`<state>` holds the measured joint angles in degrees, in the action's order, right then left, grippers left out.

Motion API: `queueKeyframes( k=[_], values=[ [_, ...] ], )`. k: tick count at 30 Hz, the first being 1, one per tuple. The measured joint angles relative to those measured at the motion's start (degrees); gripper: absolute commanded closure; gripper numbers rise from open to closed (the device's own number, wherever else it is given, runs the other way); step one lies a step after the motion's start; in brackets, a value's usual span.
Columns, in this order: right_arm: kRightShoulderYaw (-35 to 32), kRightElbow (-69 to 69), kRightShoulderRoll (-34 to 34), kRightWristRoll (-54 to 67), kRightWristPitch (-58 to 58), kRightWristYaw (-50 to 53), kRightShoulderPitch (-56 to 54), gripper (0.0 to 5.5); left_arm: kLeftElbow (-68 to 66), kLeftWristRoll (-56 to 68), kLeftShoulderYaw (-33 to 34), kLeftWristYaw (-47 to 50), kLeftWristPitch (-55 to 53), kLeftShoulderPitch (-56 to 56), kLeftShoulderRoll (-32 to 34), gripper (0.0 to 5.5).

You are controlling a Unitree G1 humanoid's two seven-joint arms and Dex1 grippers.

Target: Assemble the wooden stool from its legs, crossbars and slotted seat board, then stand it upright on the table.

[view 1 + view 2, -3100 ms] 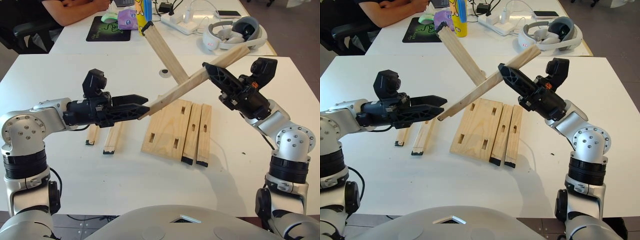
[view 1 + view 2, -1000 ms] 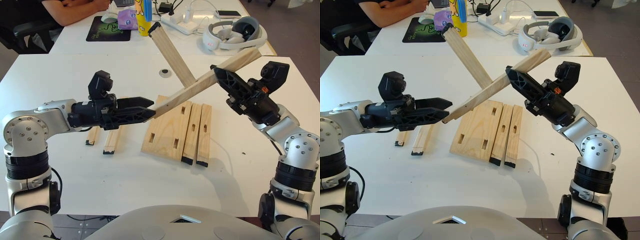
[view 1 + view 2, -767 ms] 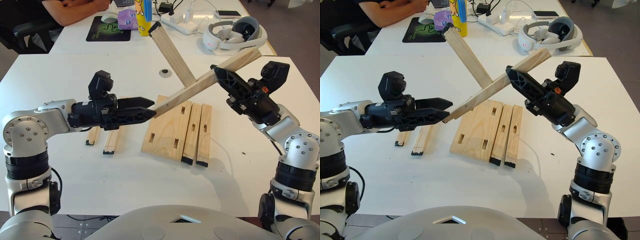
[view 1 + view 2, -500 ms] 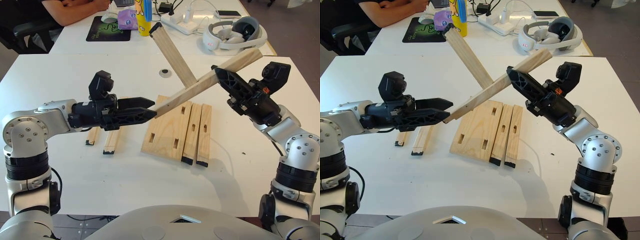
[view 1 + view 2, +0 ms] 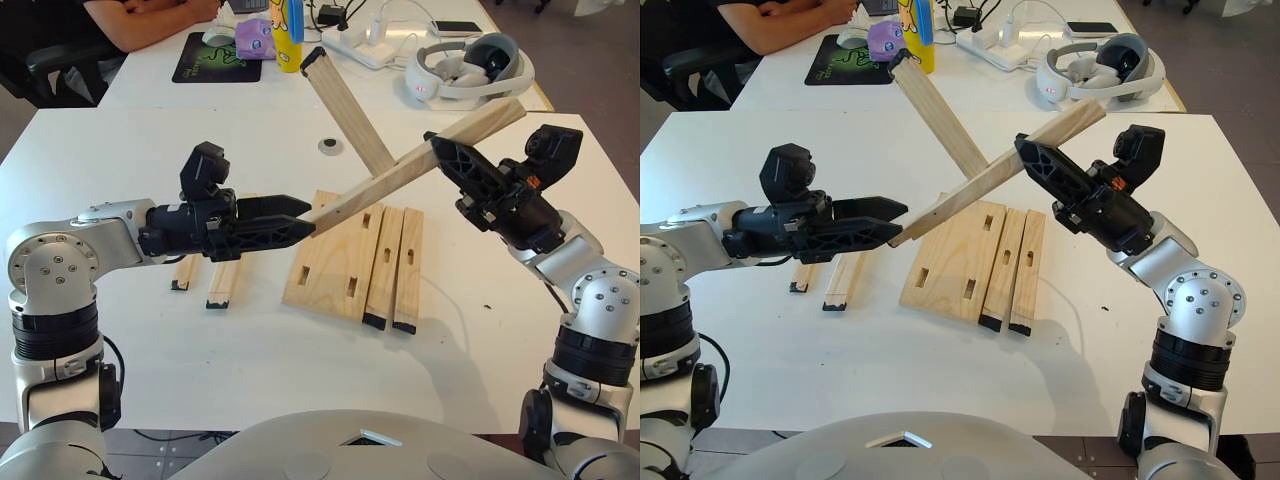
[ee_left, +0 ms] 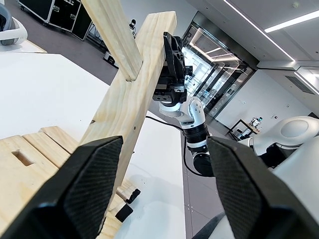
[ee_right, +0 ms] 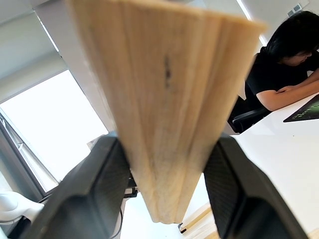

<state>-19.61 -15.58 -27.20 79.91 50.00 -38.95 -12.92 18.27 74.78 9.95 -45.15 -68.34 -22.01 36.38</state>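
My right arm carried the crossed legs [image 5: 385,178] slightly rightward. My right gripper [image 5: 436,150] clamps them high, and my left gripper [image 5: 308,214] stands wide around the low end, above the seat board [image 5: 335,260]. Step is joining — next, I think, close left.

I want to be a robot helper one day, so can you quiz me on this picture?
1. True or false: the flat slotted wooden seat board lies on the white table.
2. The right gripper is: A open and empty; B shut on the crossed pale wooden legs; C resting on the table.
3. How many short wooden bars lie on the robot's left of the board?
Key: 1 true; 2 B; 3 two.
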Motion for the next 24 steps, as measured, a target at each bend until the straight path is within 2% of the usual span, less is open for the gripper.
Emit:
queueKeyframes(
  k=[24],
  values=[
    [-0.4,-0.1,-0.6,1.0,0.0,0.0,1.0,3.44,-0.7,0.0,-1.9,0.0,0.7,-0.2,0.0,2.38]
  ],
)
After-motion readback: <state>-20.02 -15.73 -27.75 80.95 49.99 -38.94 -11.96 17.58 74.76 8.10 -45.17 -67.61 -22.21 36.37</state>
